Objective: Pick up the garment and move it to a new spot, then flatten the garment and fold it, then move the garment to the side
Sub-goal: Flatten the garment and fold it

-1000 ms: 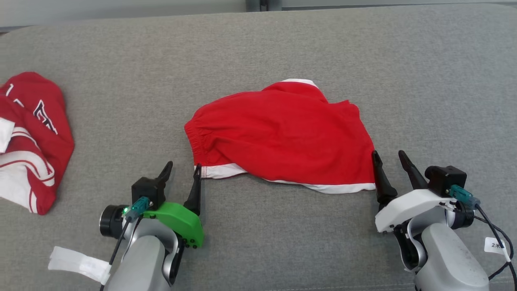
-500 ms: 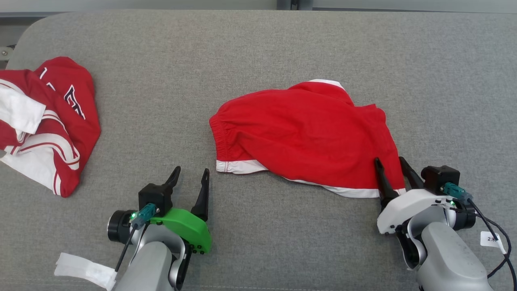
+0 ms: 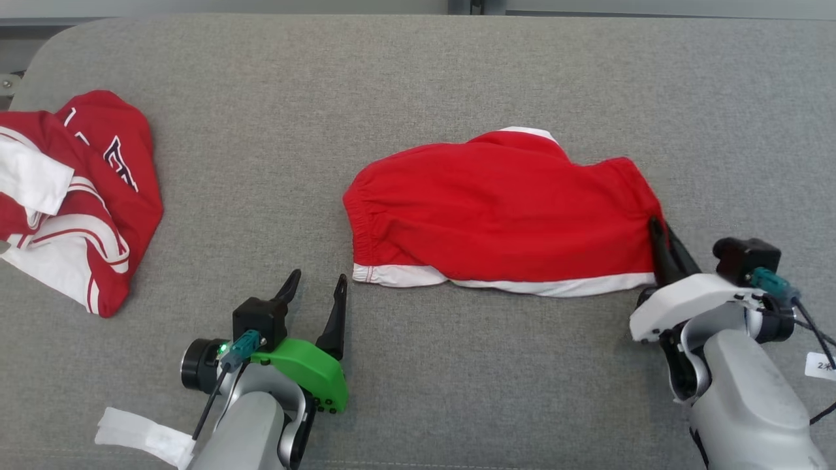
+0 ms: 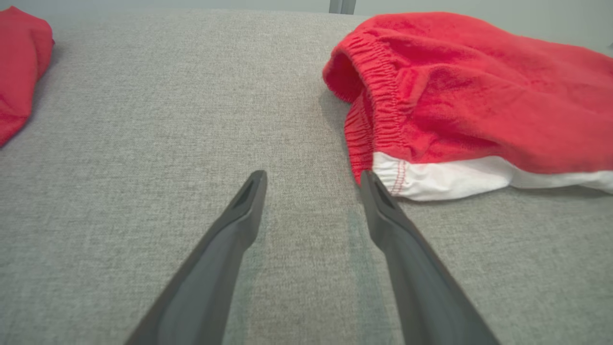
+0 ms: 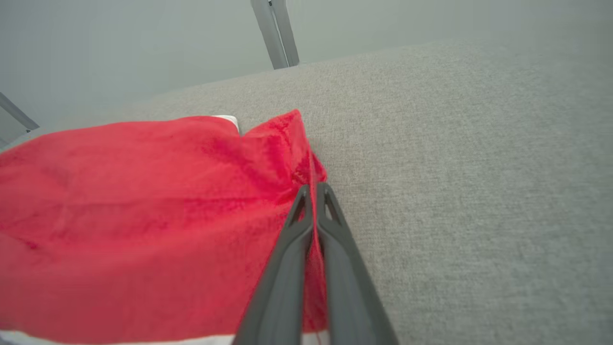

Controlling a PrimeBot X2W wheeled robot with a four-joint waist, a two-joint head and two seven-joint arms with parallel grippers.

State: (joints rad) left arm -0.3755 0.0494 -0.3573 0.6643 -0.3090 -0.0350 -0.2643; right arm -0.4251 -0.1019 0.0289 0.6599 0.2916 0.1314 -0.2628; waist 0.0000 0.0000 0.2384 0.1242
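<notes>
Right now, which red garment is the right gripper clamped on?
The plain red shorts with the white hem, mid-cushion: the right gripper is shut on their right edge. The lettered red garment with white stripes lies apart at far left, untouched.

1. The counter (image 3: 418, 72), covered in grey woven fabric, carries two garments.
2. The red shorts (image 3: 503, 209), white-hemmed, lie spread on it, with grey fabric showing on every side of them.
3. A crumpled red-and-white jersey (image 3: 91, 202) lies well to the left of the red shorts.
</notes>
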